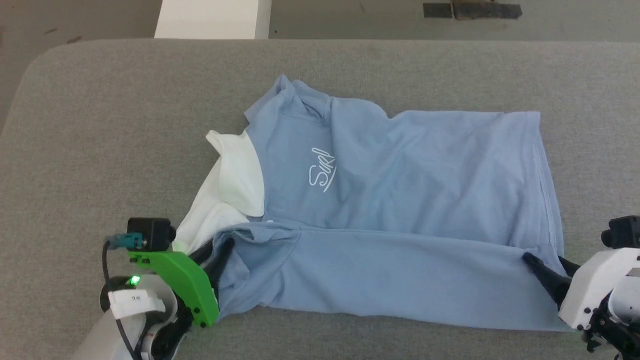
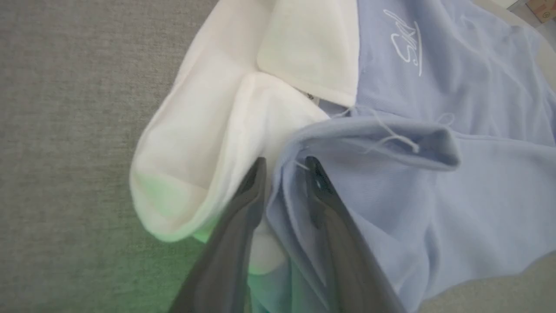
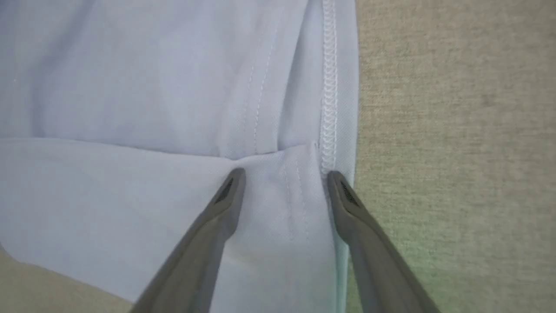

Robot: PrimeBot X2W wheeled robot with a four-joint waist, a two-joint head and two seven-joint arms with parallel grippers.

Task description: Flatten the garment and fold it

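The light blue shirt (image 1: pixel 400 200) lies in the middle of the desk (image 1: pixel 100 125), its near edge folded over. The left tool (image 2: pixel 284 167), narrowly parted, straddles a blue fold by the white collar (image 1: pixel 240 170). The right tool (image 3: pixel 286 178) stands wide over the near-right hem corner.

We are seeing the left gripper (image 2: pixel 284 167) with a bump of the shirt (image 1: pixel 400 165) between its fingers (image 2: pixel 252 191), but we are not managing to tell if it is pinching the cloth. In the head view, a green cover (image 1: pixel 185 280) is hiding part of that gripper. The picture's corner is cutting off the right gripper (image 1: pixel 545 260). The folded strip is hiding the cloth under it. The white writing (image 1: pixel 321 170) is looking too curly for us to read.
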